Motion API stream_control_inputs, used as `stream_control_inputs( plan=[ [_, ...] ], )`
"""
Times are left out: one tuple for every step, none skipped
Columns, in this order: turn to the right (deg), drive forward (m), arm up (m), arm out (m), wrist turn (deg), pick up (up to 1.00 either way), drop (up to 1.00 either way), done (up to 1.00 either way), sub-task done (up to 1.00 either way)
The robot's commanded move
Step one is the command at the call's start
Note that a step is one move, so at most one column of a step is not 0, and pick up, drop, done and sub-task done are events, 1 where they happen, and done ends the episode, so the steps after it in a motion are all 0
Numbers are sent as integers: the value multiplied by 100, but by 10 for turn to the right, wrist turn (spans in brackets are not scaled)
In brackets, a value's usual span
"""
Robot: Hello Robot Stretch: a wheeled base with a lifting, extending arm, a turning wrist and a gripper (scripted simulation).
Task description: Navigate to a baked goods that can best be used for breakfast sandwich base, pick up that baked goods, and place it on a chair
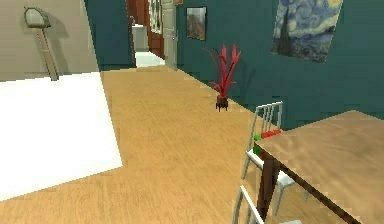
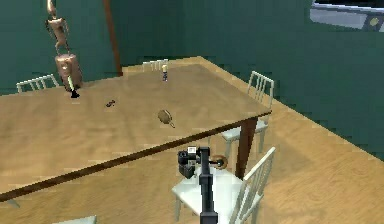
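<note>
My gripper [image 2: 185, 163] is at the white slat-back chair [image 2: 256, 178], can't tell if it's holding anything. Placing's prob not done yet imo.

Small brown blob [image 2: 165, 118], rounded, lies on the table [image 2: 60, 140] near its right near edge; can't confirm it's bread. White slat-back chair [image 2: 230, 188] stands upright just beside that edge.

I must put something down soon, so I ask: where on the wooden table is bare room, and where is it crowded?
The table is bare along its near edge, left of the brown lump, and at its corner by the white chair. It is busiest around the copper figure.
</note>
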Motion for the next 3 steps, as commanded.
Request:
stream_control_inputs(
  plan=[
    [0,0,0,0,0,0,100,0,0],
    [0,0,10,0,0,0,0,0,0],
    [0,0,0,-8,0,0,0,0,0]
  ],
)
